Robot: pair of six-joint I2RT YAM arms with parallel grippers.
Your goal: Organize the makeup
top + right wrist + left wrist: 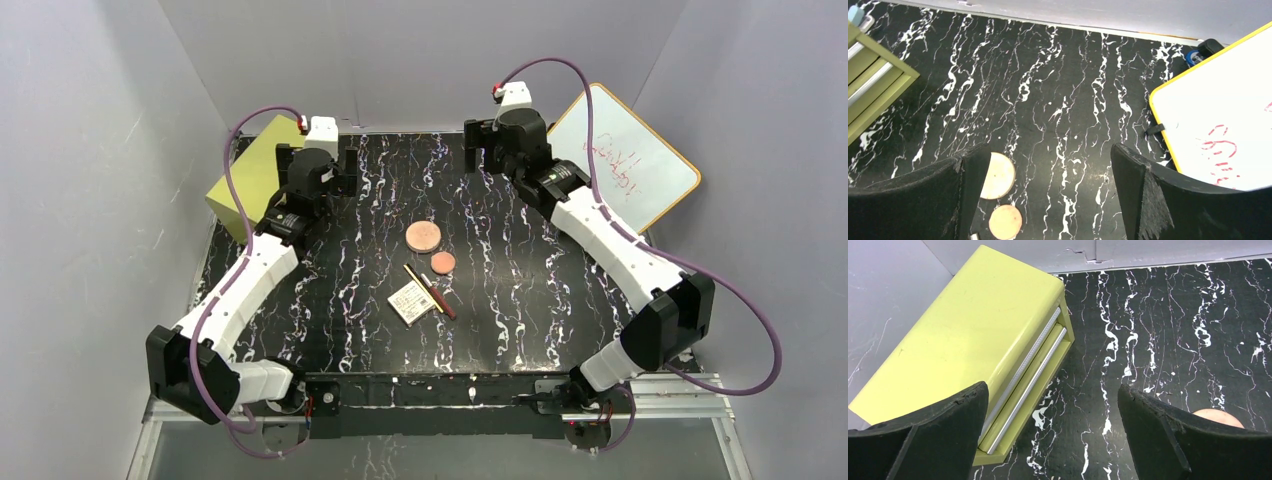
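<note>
The makeup lies mid-table in the top view: a larger pinkish-tan disc [424, 236], a smaller disc [443, 263], a cream printed palette [411, 302], a thin gold pencil [420, 285] and a dark red pencil [441, 300]. Both discs also show in the right wrist view, the larger [998, 176] and the smaller [1005, 222]. My left gripper [348, 170] is open and empty, held high at the back left beside the drawer box [963, 345]. My right gripper [472, 146] is open and empty at the back, right of centre. An edge of a disc [1218, 416] shows in the left wrist view.
The olive-green drawer box [250, 180] stands at the back left corner with its drawers shut. A yellow-framed whiteboard [625, 155] with red writing leans at the back right; it also shows in the right wrist view [1223, 120]. Grey walls enclose the black marbled table [520, 290].
</note>
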